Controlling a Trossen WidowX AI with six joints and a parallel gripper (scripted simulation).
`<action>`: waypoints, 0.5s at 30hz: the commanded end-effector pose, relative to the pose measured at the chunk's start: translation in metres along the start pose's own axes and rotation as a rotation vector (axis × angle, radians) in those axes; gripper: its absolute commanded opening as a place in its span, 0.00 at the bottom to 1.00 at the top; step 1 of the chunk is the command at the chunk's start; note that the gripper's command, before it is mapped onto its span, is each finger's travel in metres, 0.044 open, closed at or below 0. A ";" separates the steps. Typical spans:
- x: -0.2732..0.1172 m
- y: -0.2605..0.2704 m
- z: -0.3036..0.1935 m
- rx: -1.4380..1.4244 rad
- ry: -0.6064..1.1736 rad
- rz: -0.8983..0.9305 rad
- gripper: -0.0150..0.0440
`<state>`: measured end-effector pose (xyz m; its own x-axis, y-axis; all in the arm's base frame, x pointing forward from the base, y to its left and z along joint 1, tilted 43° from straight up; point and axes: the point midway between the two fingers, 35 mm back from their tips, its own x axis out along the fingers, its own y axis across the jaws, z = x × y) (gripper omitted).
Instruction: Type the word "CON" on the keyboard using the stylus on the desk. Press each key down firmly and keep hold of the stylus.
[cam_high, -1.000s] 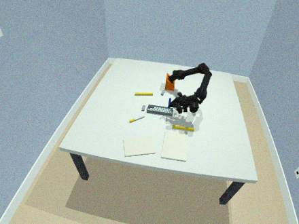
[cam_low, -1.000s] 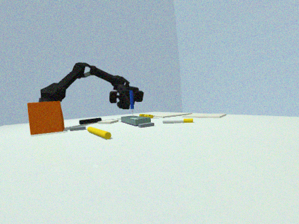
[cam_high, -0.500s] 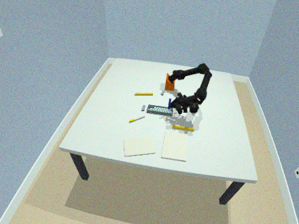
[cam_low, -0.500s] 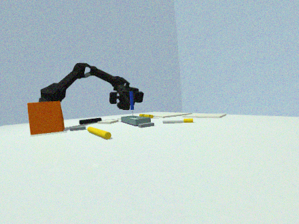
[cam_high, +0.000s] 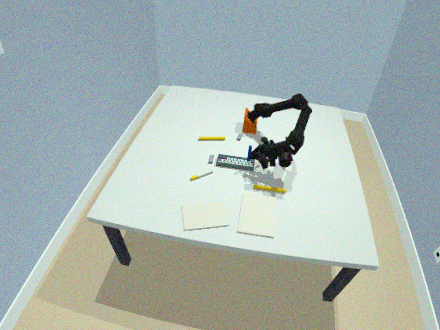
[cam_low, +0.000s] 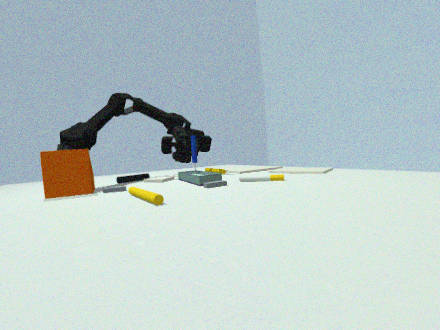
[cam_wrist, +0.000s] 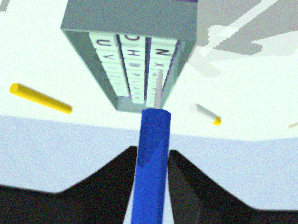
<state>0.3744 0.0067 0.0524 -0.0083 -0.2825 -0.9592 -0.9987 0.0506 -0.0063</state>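
Observation:
The blue stylus (cam_high: 249, 153) (cam_low: 194, 150) (cam_wrist: 154, 145) has a thin grey tip and stands nearly upright. My gripper (cam_wrist: 152, 154) is shut on its blue body. The keyboard (cam_high: 235, 162) (cam_low: 200, 178) (cam_wrist: 129, 17) is a grey-green tray with rows of pale lettered keys. The stylus is at the keyboard's right end in the top view. In the wrist view its tip overlaps the key row that shows N and X, just beyond the X. The exterior view shows the tip at or just above the key surface; contact cannot be told. Part of the keyboard's near end is cut off in the wrist view.
An orange block (cam_high: 250, 123) (cam_low: 67, 174) stands behind the keyboard. A yellow rod (cam_high: 212, 138) (cam_low: 145, 195) (cam_wrist: 42, 98) lies behind it, another yellow rod (cam_high: 270, 189) in front. A white-and-yellow pen (cam_high: 201, 176) (cam_low: 260, 178) and a small grey block (cam_high: 211, 159) (cam_low: 215, 184) lie nearby.

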 end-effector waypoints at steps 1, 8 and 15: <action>0.000 0.000 0.003 0.001 -0.004 -0.001 0.39; 0.001 0.000 0.005 0.001 -0.004 -0.001 0.39; 0.002 0.000 0.006 0.001 -0.004 -0.001 0.39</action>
<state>0.3745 0.0093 0.0497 -0.0083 -0.2823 -0.9593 -0.9987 0.0505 -0.0062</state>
